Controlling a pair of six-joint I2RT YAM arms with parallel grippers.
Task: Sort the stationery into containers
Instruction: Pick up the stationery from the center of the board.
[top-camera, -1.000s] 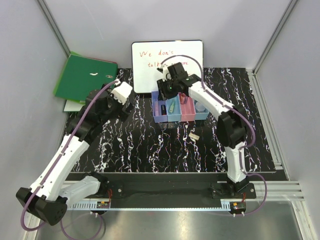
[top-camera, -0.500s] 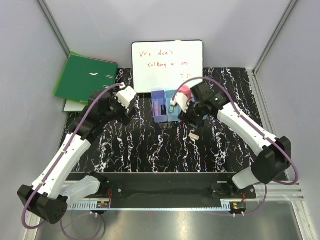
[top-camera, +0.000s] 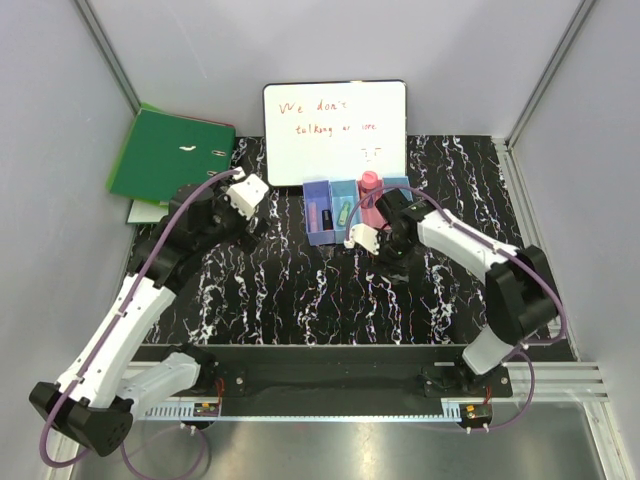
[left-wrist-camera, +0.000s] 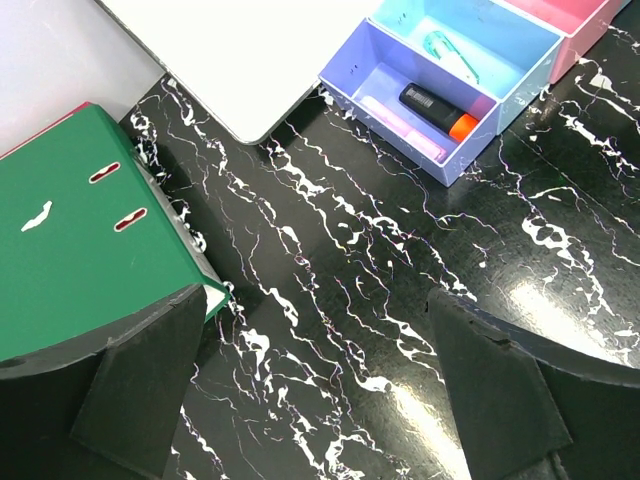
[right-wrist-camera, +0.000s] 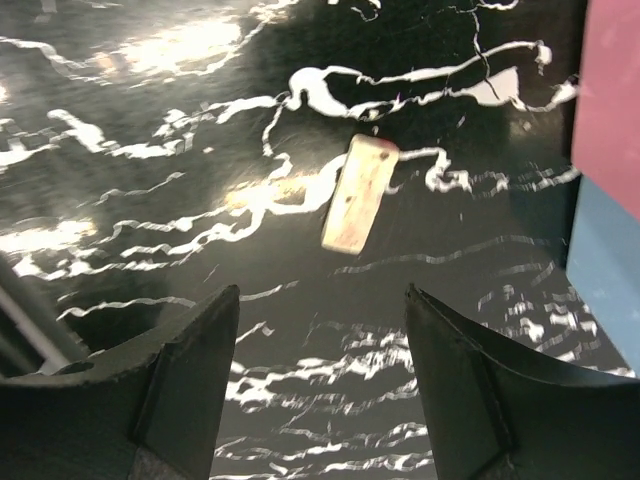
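A green binder (top-camera: 170, 155) is seen at the far left, outside the sorting; the left gripper (left-wrist-camera: 315, 300) is held near it, jaws spread wide and empty, probably parked out of the way; a whiteboard (top-camera: 335, 125) is propped behind the bins (top-camera: 318, 187); an orange-tipped marker (left-wrist-camera: 437, 108) and a lilac marker (left-wrist-camera: 400, 125) are laid in the purple bin (left-wrist-camera: 372, 62), so sorting is judged well advanced; the right gripper (right-wrist-camera: 320, 300) is poised low over a small cream block (right-wrist-camera: 360, 207) lying flat on the table (right-wrist-camera: 150, 200) near the pink bin (right-wrist-camera: 612, 90), jaws parted and empty, presumably to straddle it.
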